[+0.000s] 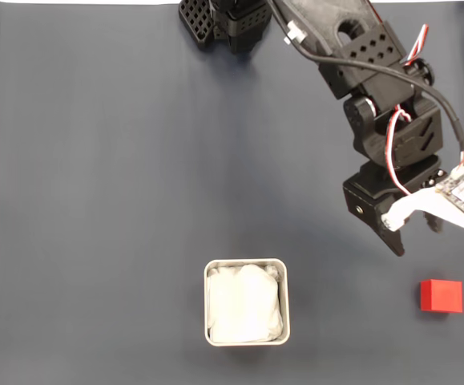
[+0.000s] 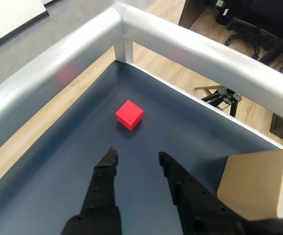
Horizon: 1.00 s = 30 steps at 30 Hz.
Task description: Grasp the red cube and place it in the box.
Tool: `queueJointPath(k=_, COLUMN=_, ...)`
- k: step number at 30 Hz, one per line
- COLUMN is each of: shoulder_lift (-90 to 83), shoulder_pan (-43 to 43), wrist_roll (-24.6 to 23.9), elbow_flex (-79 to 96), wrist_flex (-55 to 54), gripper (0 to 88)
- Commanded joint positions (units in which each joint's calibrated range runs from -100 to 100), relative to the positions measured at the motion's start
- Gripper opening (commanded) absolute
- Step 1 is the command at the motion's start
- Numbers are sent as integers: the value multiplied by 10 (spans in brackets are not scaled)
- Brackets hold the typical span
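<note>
Matte red cube (image 2: 129, 114) on dark mat, end effector (image 2: 137, 157) spread open, empty.

Parted gripper (image 2: 137, 157) near red cube (image 2: 129, 115)

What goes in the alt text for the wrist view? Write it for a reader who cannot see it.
An open black gripper points at a red cube lying just ahead of its fingertips on a dark blue table. A silver rail edges the table, with wooden floor beyond.
</note>
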Motion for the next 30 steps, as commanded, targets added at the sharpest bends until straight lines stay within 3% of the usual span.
queueJointPath(k=1, shoulder_lift=6, shoulder_pan=-5, wrist_roll=1, elbow_flex=-27, wrist_flex=-29, gripper=233)
queueJointPath(k=30, shoulder_lift=195, shoulder_pan=-13, wrist_roll=-17, elbow_flex=-192, wrist_flex=-74, gripper=357)
